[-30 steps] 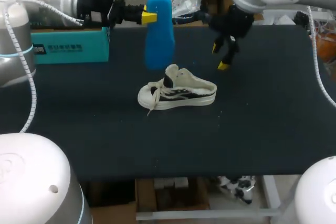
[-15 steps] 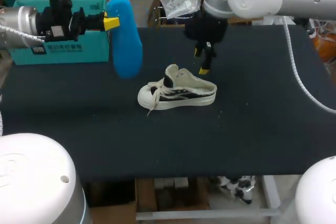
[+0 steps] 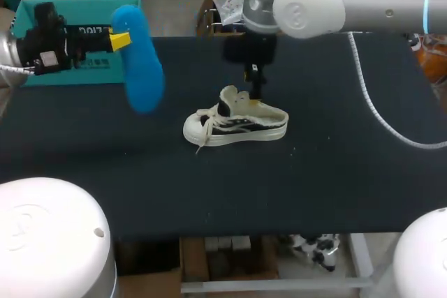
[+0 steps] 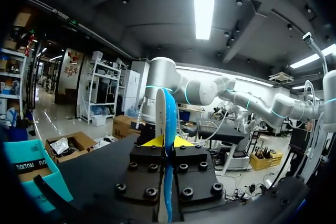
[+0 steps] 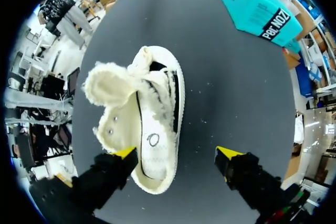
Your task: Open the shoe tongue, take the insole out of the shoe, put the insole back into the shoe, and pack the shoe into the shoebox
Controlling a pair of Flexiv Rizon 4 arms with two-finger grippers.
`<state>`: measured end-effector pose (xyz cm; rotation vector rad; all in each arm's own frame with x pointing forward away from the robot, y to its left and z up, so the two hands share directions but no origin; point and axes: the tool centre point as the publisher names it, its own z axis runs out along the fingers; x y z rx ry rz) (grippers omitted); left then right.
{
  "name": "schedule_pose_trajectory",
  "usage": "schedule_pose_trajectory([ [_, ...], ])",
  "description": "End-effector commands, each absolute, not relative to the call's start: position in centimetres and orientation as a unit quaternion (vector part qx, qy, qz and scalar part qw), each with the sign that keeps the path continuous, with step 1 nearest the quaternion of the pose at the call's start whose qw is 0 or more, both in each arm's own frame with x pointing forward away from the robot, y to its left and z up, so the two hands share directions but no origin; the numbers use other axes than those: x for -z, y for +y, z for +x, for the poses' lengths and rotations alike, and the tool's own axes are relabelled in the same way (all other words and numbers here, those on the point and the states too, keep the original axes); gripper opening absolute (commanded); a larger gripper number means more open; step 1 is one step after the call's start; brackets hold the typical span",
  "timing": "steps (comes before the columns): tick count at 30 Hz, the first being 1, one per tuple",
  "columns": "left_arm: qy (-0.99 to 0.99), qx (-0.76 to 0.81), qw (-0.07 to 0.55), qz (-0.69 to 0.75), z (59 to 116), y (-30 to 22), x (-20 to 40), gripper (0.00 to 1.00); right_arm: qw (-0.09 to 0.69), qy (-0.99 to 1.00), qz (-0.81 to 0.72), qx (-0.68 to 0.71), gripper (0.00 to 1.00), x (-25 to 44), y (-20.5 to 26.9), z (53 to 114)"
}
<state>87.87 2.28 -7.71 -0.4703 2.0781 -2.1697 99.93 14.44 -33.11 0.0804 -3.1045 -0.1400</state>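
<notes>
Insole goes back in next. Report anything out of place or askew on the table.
Nothing damaged or spilled. The blue insole is outside the shoe, hanging from the left gripper near the shoebox. The shoe stands upright with its tongue folded open and a lace trailing loose by the toe.

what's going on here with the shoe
The left gripper is shut on the blue insole, holding it in the air near the teal shoebox. The shoe lies on the table with its tongue pulled open, insole out. The right gripper hangs open just above the shoe.
</notes>
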Motion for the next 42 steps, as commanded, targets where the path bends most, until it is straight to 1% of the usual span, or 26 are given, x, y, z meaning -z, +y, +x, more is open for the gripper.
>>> schedule_pose_trajectory([
  [1, 0.674, 0.702, 0.100, -0.206, 87.0, 3.3, 8.1, 0.00, 0.020, -0.999, 0.022, 0.015, 1.00, 33.8, 15.2, 100.2],
  [4, 0.672, 0.702, 0.101, -0.210, 87.0, 3.7, 8.5, 0.00, 0.022, -1.000, 0.016, 0.010, 1.00, 34.2, 15.5, 100.1],
  [5, 0.672, 0.703, 0.099, -0.211, 87.0, 3.7, 8.6, 0.00, 0.022, -1.000, 0.013, 0.008, 0.84, 34.4, 15.6, 100.1],
  [7, 0.671, 0.703, 0.098, -0.212, 87.0, 3.9, 8.8, 0.00, 0.021, -1.000, 0.011, 0.006, 0.45, 34.5, 15.8, 100.1],
  [8, 0.671, 0.704, 0.097, -0.213, 87.1, 4.0, 8.9, 0.00, 0.021, -1.000, 0.008, 0.005, 0.31, 34.6, 15.8, 100.0],
  [9, 0.671, 0.704, 0.097, -0.213, 87.1, 4.0, 8.9, 0.00, 0.021, -1.000, 0.006, 0.004, 0.11, 34.7, 15.8, 100.0],
  [10, 0.671, 0.704, 0.097, -0.213, 87.1, 4.1, 9.0, 0.00, 0.021, -1.000, 0.006, 0.004, 0.00, 34.9, 15.8, 100.0],
  [19, 0.673, 0.704, 0.092, -0.208, 87.5, 4.1, 9.2, 0.00, 0.021, -1.000, -0.013, 0.002, 0.00, 35.6, 15.8, 99.1],
  [27, 0.677, 0.707, 0.080, -0.187, 88.1, 3.0, 8.8, 0.00, 0.010, -0.999, -0.050, -0.003, 0.00, 34.5, 15.6, 98.1],
  [34, 0.684, 0.715, 0.050, -0.138, 89.1, 0.6, 8.6, 0.00, 0.015, -0.989, -0.144, 0.022, 0.00, 33.2, 14.6, 97.4],
  [42, 0.682, 0.729, 0.007, -0.052, 91.5, -2.5, 7.0, 0.00, 0.031, -0.954, -0.289, 0.076, 0.00, 31.4, 13.6, 96.6],
])
